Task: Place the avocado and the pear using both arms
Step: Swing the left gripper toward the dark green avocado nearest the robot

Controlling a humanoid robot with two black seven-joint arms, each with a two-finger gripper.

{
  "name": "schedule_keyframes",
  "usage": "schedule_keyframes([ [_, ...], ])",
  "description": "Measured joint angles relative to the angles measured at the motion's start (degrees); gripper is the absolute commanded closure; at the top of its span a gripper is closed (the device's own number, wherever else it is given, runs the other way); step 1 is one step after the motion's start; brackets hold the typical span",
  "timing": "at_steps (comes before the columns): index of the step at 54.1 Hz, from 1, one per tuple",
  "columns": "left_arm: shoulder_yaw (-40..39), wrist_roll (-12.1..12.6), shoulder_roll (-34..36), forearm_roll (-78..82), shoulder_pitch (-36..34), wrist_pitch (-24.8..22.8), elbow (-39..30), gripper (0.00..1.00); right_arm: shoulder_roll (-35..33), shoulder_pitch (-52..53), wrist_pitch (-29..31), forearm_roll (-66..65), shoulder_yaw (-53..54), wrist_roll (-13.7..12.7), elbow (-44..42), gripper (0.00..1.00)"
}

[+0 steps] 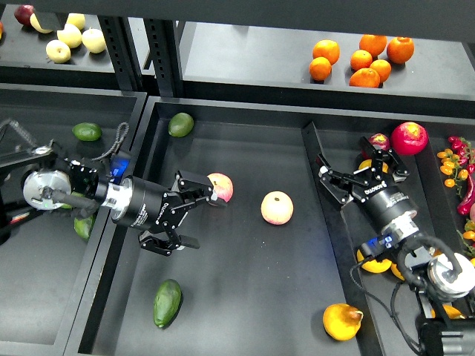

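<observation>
The avocado (168,302), long and dark green, lies at the front left of the middle tray (245,297). The pear (342,321), yellow-orange with a short stem, lies at the tray's front right. My left gripper (199,217) is open and empty. It hovers over the tray's left part, with its upper finger next to a pink-yellow apple (220,187), well above the avocado. My right gripper (361,170) is open and empty over the right bin, far behind the pear.
A second pink-yellow apple (277,208) lies mid-tray. Rounder green avocados lie at the tray's back left (180,124) and in the left bin (87,132). A red fruit (410,138) sits by my right gripper. Oranges (361,58) and pale apples (73,37) are on the back shelf.
</observation>
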Motion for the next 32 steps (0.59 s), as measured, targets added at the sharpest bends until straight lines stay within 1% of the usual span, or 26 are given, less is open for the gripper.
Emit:
schedule_keyframes([
  [7,8.1,0.0,-1.1,0.8,-6.2,0.0,0.6,0.00,0.0,0.5,-0.8,-0.4,0.0,0.0,-0.1,0.00],
  [13,13.3,0.0,-2.8,3.1,-10.0,0.0,1.6,0.00,0.0,1.0,-1.0,-0.5,0.0,0.0,-0.3,0.00],
  [20,16.6,0.0,-4.9,7.2,-12.1,0.0,3.4,0.00,0.0,1.4,-1.1,-0.5,0.0,0.0,-0.5,0.00],
  [32,20.7,0.0,-9.7,12.8,-12.8,-0.1,4.7,0.00,0.0,1.6,-1.1,-0.5,0.0,0.0,-0.7,0.00],
])
